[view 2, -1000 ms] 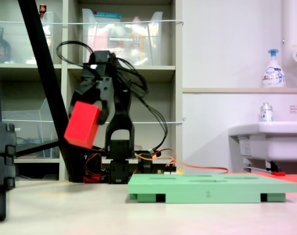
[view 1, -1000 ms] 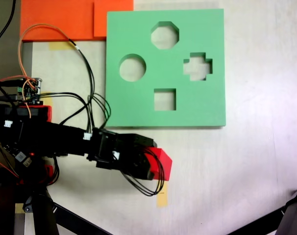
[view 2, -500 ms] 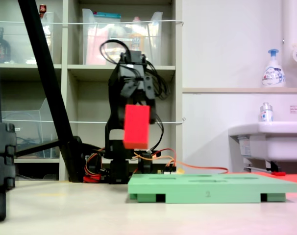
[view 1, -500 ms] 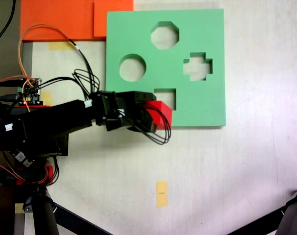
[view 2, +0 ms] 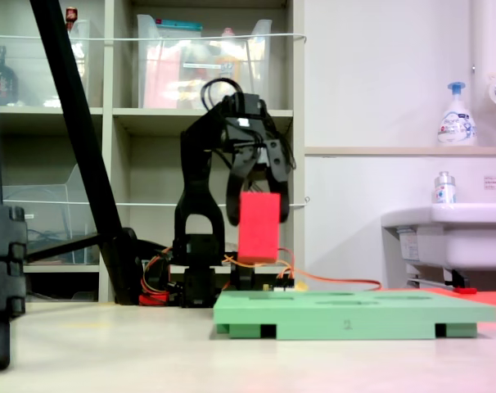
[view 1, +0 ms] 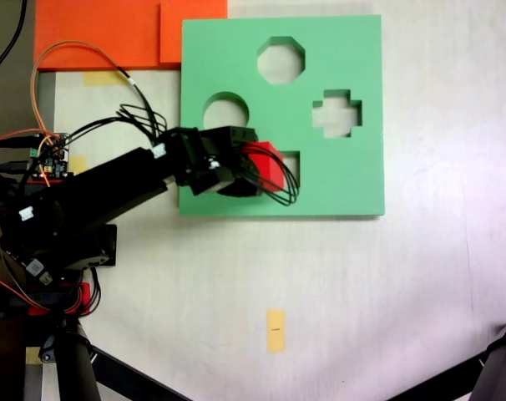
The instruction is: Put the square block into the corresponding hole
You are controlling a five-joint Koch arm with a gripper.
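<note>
The red square block (view 1: 265, 164) (view 2: 259, 227) is held in the air by my gripper (view 1: 246, 166) (view 2: 257, 195), which is shut on it. In the first exterior view the block covers the left part of the square hole (view 1: 290, 168) in the green foam board (view 1: 336, 58). In the second exterior view the block hangs upright, clearly above the green foam board (view 2: 354, 313), near the second exterior view's left end of the board. The hole's right part still shows past the block.
The board also has a round cut-out (view 1: 220, 109), an octagonal one (view 1: 280, 59) and a cross-shaped one (view 1: 336, 113). Orange sheets (view 1: 103, 33) lie at the back left, a yellow tape strip (view 1: 275, 331) in front. Tripod legs (view 1: 78, 363) and cables stand at the first exterior view's left.
My arm has swung from the table in front of the board up over the board, carrying the red block to the square hole's left side. The block hangs straighter now.
</note>
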